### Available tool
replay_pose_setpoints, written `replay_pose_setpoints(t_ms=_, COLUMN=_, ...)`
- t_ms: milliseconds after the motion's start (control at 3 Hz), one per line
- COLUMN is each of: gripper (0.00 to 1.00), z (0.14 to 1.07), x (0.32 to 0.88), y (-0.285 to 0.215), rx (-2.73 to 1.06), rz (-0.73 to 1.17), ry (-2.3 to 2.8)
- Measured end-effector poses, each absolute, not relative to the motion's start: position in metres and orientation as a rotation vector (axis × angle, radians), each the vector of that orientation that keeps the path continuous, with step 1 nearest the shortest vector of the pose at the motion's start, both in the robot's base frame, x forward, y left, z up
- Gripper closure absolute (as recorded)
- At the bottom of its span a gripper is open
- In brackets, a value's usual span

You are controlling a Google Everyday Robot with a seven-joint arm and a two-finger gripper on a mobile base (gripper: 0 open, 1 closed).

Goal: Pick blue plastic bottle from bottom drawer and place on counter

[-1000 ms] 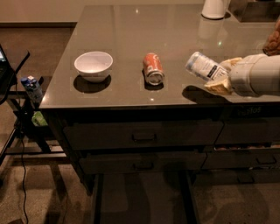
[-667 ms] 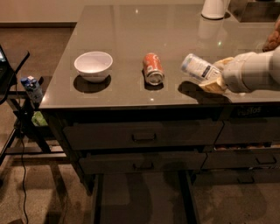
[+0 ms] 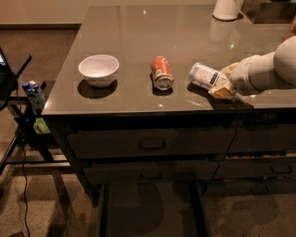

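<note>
The blue plastic bottle [image 3: 206, 76] lies tilted on its side, held in my gripper [image 3: 221, 84], whose tan fingers [image 3: 222, 91] are shut on its right end. It hangs just over the counter [image 3: 134, 32], right of the orange soda can [image 3: 162, 72]. My white arm [image 3: 268, 69] reaches in from the right edge. The bottom drawer [image 3: 148, 208] stands pulled out below the two handled drawers, its flat floor bare.
A white bowl [image 3: 98, 69] sits on the counter's left part. A white jug base [image 3: 226, 9] stands at the back. A blue-capped bottle [image 3: 33, 92] sits on a black stand left of the cabinet. The open drawer juts out over the floor.
My gripper has carried the bottle a little to the left, closer to the orange can, still low over the counter.
</note>
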State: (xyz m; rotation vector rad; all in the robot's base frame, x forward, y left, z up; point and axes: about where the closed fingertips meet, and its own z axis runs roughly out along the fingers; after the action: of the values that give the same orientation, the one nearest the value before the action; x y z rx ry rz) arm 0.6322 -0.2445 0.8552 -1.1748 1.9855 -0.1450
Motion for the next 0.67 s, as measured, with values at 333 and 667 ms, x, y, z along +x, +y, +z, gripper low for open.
replay_pose_setpoints(t_ms=333, gripper=1.00, z=0.8557, x=0.6386, y=-0.2406, rx=-1.180, rz=-0.136, ry=1.985)
replay_pose_setpoints(t_ms=667, gripper=0.81, z=0.8557, x=0.6386, y=-0.2406, rx=-1.180, rz=-0.136, ry=1.985)
